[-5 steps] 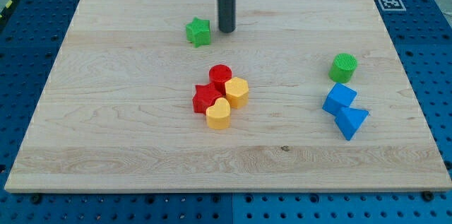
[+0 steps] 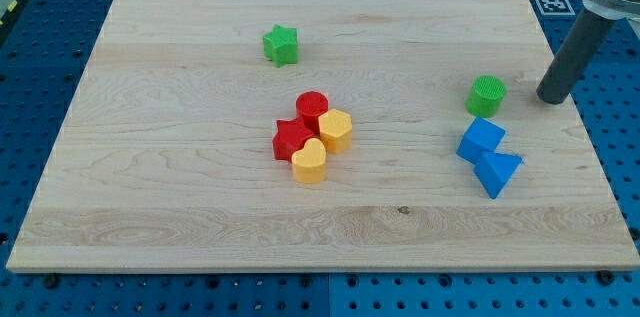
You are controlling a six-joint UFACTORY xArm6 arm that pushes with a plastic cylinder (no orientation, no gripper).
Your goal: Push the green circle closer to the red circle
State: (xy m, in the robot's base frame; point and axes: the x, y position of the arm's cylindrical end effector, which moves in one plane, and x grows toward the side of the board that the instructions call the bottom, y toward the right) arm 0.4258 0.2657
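1. Surface: pale wooden board lying on a blue perforated bench; a printed marker sits at the board's top right corner.
2. Task block: green circle, on the view's right half of the board, upright, apart from every other block.
3. Target: red circle, near the board's centre, packed in a cluster with a red star, a yellow hexagonal block and a yellow heart, all touching or nearly so.
4. Other stock: green star toward the view's top; blue cube and blue triangular block just below the green circle.
5. Tool: no gripper fitted, so nothing opens, closes or is held. The tip rests on the board near the green circle, on its right, a small gap showing; no contact.
6. Step in hand, by judgement: lining up behind the green circle, on the side away from the red circle. The push itself is not yet begun.
7. Next move calls for: a leftward slide, very slightly downward in the view, through the circle's centre, so it does not roll off toward the blue cube.
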